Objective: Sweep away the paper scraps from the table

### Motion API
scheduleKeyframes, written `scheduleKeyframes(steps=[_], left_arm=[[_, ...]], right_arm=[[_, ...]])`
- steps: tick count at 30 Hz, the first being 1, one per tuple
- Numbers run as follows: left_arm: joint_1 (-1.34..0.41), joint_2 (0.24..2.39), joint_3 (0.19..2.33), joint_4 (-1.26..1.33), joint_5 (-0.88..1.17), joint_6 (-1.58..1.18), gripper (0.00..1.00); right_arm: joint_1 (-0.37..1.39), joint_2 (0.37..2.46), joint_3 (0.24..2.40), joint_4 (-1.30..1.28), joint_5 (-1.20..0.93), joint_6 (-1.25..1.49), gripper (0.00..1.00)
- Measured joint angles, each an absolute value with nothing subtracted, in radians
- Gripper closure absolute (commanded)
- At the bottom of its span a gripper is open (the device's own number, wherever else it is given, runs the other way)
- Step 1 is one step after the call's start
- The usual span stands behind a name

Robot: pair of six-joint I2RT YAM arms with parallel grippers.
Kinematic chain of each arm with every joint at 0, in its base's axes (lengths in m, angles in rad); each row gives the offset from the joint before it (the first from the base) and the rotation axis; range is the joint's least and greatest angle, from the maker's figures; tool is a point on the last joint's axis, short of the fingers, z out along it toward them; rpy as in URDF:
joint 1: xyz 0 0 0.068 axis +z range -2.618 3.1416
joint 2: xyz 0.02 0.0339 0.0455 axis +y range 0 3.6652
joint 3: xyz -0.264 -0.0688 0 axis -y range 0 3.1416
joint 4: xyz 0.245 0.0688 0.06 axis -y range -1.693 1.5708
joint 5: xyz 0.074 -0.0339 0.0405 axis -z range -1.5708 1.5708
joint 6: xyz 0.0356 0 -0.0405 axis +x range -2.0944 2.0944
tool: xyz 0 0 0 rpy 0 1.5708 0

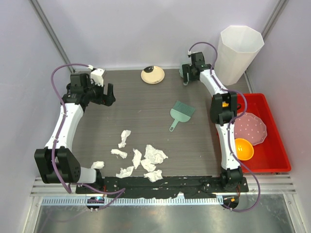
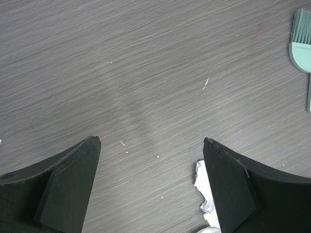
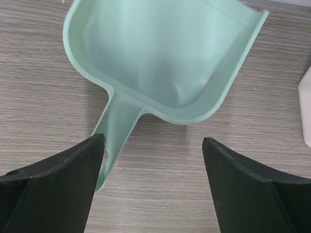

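The left tool [image 1: 108, 96] is hovering over the far left part of the tabletop [image 1: 146, 104]. Its jaws are standing wide apart and gripping nothing. In its wrist view the two dark fingers [image 2: 68, 184] are framing bare wood grain, one crumpled scrap [image 2: 204, 184] is peeking out beside the right-hand finger, and the bristle end of a green hand brush [image 2: 301, 39] is showing at the upper right edge.

The right tool [image 1: 186, 75] is reaching to the far edge, just beside the tall white bin [image 1: 238, 51]. Its jaws are also gaping wide and empty. In its wrist view a mint green dustpan [image 3: 165, 58] is lying flat on the wood with its handle pointing towards the left-hand finger [image 3: 58, 189]. Whether finger and handle are touching cannot be told.

The paper scraps [image 1: 155, 154] are lying loosely clustered on the near part of the tabletop, close to the arm bases. The hand brush is lying mid-table, apart from them. A round cream dish [image 1: 152, 74] is sitting at the far edge. A red tray [image 1: 272, 116] on the right is holding a pink perforated dish [image 1: 250, 128] and an orange bowl [image 1: 243, 149].
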State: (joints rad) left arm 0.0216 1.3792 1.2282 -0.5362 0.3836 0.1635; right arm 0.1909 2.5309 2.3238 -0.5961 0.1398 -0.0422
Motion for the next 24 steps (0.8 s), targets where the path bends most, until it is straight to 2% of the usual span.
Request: scheduleKeyframes(steps=[11, 18, 24], left_arm=[[0.021, 1.394, 1.228, -0.535, 0.381, 0.166, 0.1], [0.021, 1.401, 1.228, -0.533, 0.381, 0.165, 0.1], [0.022, 1.403, 1.218, -0.528, 0.385, 0.166, 0.1]], right_arm=[[0.192, 2.443, 2.265, -0.513, 0.158, 0.159, 0.19], [0.222, 2.4, 2.244, -0.471, 0.306, 0.376, 0.08], [0.27, 2.411, 2.222, -0.508, 0.395, 0.485, 0.07]])
